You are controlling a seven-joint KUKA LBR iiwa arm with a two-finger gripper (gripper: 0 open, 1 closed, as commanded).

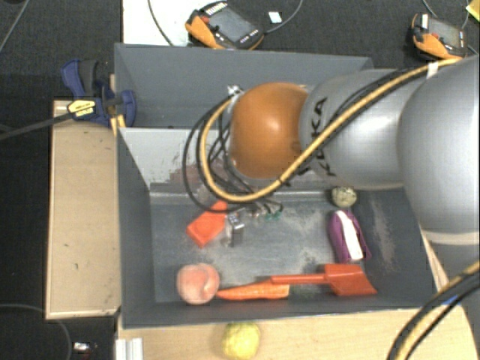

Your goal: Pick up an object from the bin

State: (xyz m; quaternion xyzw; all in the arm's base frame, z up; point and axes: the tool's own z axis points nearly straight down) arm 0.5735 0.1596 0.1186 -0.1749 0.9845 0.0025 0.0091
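Nothing looks lifted yet: the gripper (234, 229) sits low, just right of the orange block (202, 229); its grip I cannot tell.

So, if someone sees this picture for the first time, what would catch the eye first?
First the big silver arm with its orange cover, reaching in from the right over the middle of the bin. Under it the tool hangs beside an orange block. Along the near wall lie a peach, a carrot and an orange scoop; a purple eggplant lies to the right.
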